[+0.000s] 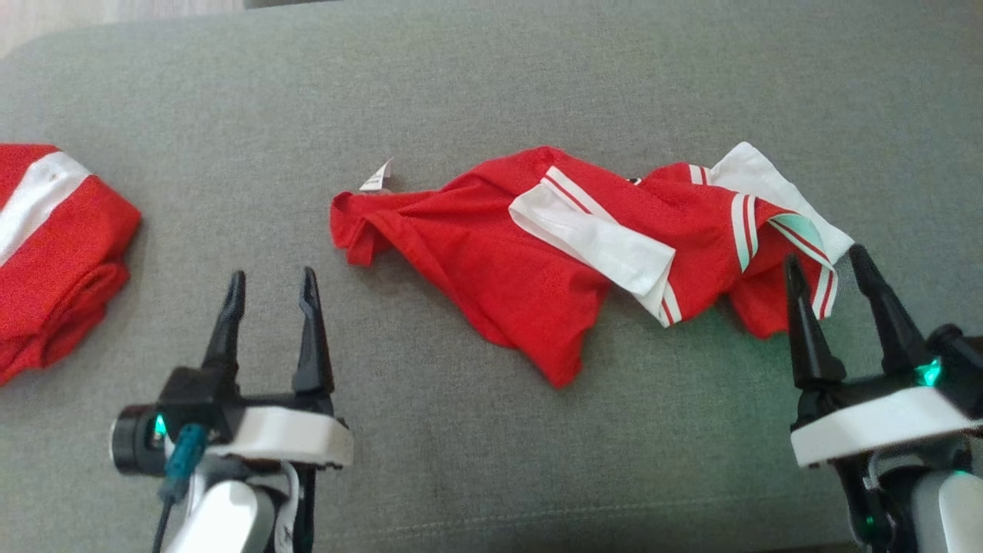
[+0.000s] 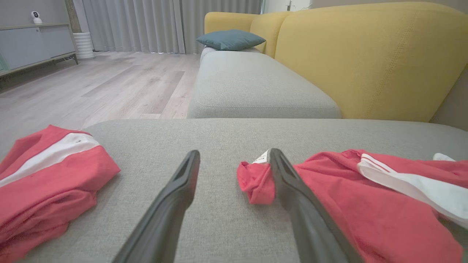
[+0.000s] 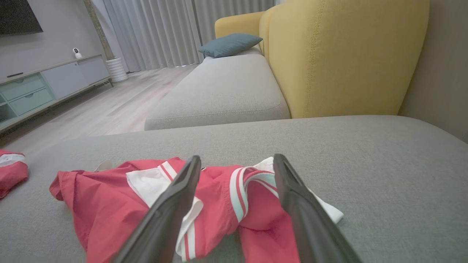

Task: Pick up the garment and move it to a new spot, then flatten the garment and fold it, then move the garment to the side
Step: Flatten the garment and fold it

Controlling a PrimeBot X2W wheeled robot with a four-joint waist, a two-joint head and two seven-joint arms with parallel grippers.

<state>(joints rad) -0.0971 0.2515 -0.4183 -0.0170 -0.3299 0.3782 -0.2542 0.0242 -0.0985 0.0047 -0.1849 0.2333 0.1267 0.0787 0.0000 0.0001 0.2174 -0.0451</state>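
The garment (image 1: 530, 261) is thin, soft red cloth with broad white panels and narrow red-and-white striped trim, one band tinted pale green. It lies crumpled in a long, twisted heap across the middle and right of a grey seat cushion (image 1: 491, 77), whose weave is coarse and flecked, with rounded edges and a stitched seam. A small white label (image 1: 378, 177) sticks up at the garment's left end.

The left pincer (image 1: 273, 280) has its two dark, tapering fingers spread apart and holds nothing. It sits low on the cushion just left of the garment's bunched left end, and in the left wrist view its right-hand finger lines up with the label. The right pincer (image 1: 828, 257) is likewise parted and empty, its tips at the garment's right end on either side of the striped edge; I cannot tell whether they touch the cloth.

There are two red garments: a second one (image 1: 54, 246), folded into a thick bundle with one white stripe, rests at the cushion's far left, well apart from the first. Beyond the cushion stand a smooth mustard-yellow sofa back (image 2: 365, 58), one blue-grey pillow (image 2: 230, 39), pale wood-plank floor (image 2: 109, 84) and pleated grey curtains (image 2: 146, 22).
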